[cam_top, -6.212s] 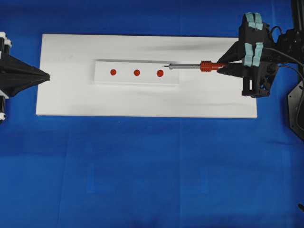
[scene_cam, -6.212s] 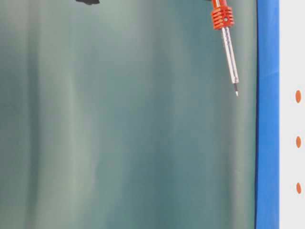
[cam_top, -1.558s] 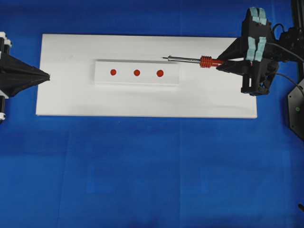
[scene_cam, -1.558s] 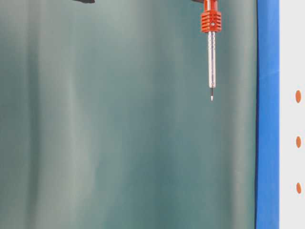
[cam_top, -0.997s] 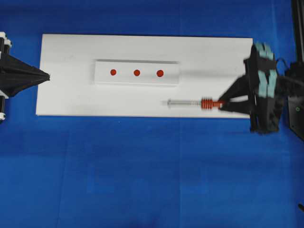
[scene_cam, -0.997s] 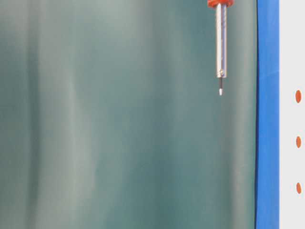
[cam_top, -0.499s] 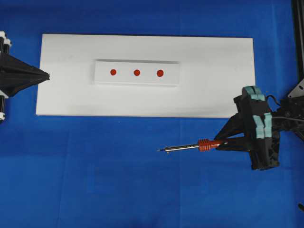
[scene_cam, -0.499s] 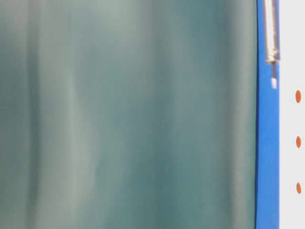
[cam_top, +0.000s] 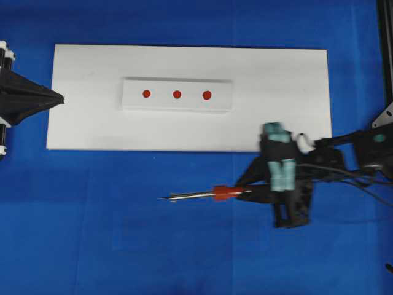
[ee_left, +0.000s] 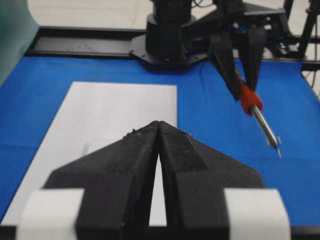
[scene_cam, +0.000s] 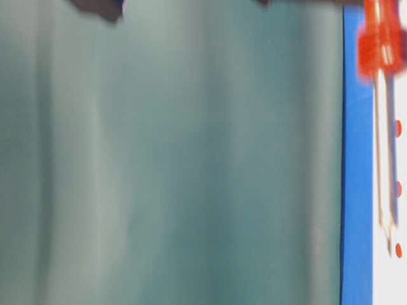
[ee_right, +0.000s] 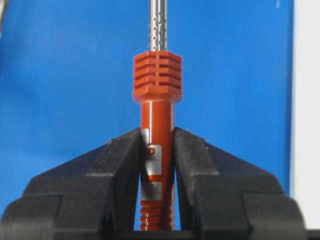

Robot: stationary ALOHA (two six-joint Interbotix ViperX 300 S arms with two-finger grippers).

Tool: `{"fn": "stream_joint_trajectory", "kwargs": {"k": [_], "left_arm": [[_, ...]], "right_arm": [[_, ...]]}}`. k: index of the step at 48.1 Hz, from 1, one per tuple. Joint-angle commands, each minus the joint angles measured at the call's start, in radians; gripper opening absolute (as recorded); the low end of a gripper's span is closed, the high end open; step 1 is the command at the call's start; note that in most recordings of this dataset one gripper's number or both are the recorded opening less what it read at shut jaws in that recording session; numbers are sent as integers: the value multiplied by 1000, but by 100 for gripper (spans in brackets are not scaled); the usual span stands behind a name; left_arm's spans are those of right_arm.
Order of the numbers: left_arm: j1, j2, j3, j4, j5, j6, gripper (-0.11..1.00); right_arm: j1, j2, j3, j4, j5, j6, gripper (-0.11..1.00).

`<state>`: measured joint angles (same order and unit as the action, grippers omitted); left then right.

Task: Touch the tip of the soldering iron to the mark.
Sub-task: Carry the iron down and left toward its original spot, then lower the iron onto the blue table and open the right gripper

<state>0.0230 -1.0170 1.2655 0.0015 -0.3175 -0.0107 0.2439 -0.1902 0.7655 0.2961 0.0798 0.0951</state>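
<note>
Far left, the left gripper [cam_top: 58, 98] sits clenched and empty at the edge of the white board [cam_top: 86, 132]. On the board's raised strip, three red marks [cam_top: 177, 94] wait untouched. Below the board, over the blue cloth [cam_top: 123, 246], the soldering iron [cam_top: 209, 195] hangs level, tip pointing left, well apart from the marks. The right gripper [ee_right: 157, 150] clamps its orange handle firmly. Looks like a carry stage: the next move calls for carrying the iron farther left over the cloth.
</note>
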Motion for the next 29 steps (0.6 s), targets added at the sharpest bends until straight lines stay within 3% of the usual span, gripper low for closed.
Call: {"fn": "stream_joint_trajectory", "kwargs": {"k": [1, 15, 29], "left_arm": [[3, 3, -15, 0, -9, 0, 2], [3, -8, -17, 0, -8, 0, 2], [3, -9, -17, 0, -6, 0, 2]], "right_arm": [[-5, 57, -103, -11, -9, -2, 6], [-12, 212, -278, -43, -3, -2, 6], [-14, 233, -290, -43, -5, -2, 6]]}}
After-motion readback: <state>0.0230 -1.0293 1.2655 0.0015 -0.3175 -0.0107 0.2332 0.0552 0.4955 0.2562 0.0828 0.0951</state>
